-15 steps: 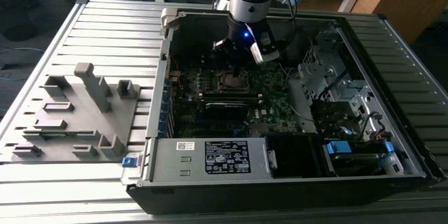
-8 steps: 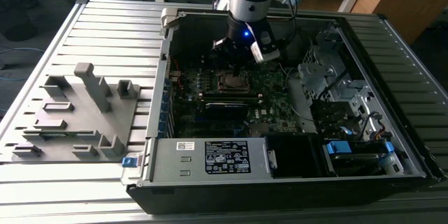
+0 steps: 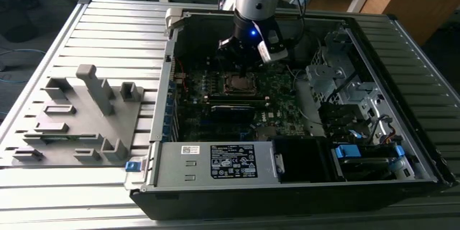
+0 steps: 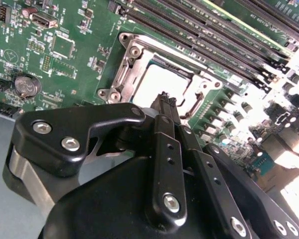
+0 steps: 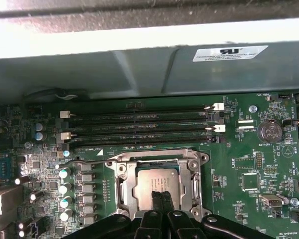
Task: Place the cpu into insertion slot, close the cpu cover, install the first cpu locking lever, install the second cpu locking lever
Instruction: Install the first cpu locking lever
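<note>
First wrist view, end effector [image 5: 162, 195] pinched closed, holding nothing, tips directly over the cpu [image 5: 150, 181].

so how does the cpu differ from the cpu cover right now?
The cpu is a solid square plate, while the cpu cover is an open frame with a large window. The cpu cover is wider and rings the cpu. The cpu top carries dark print; the cpu cover looks unprinted. Both are silvery metal and appear to lie flat.

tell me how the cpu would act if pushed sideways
The cpu looks like a flat, rigid metal-topped chip, so it probably won't flex. With the cpu cover framing it, it likely won't slide. Its smooth top may be slippery.
</note>
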You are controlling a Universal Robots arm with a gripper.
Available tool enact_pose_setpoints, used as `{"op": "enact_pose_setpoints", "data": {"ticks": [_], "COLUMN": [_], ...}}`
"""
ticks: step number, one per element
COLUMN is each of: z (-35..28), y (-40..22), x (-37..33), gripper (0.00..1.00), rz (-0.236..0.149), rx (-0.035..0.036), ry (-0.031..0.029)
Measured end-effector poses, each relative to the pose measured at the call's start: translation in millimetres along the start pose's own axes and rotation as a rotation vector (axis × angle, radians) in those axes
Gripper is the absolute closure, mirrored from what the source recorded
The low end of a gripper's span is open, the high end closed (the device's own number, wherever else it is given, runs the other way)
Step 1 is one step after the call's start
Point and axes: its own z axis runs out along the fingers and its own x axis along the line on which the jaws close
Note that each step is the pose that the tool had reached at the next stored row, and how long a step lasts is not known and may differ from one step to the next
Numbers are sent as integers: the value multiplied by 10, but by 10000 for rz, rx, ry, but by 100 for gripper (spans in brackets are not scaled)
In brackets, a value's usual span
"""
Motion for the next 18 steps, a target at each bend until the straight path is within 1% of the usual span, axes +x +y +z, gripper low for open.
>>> {"op": "enact_pose_setpoints", "data": {"ticks": [5,18], "z": [-3,-35], "y": [0,1], "x": [0,1], "gripper": [89,89], "rz": [0,0], "rx": [0,0], "ry": [0,0]}}
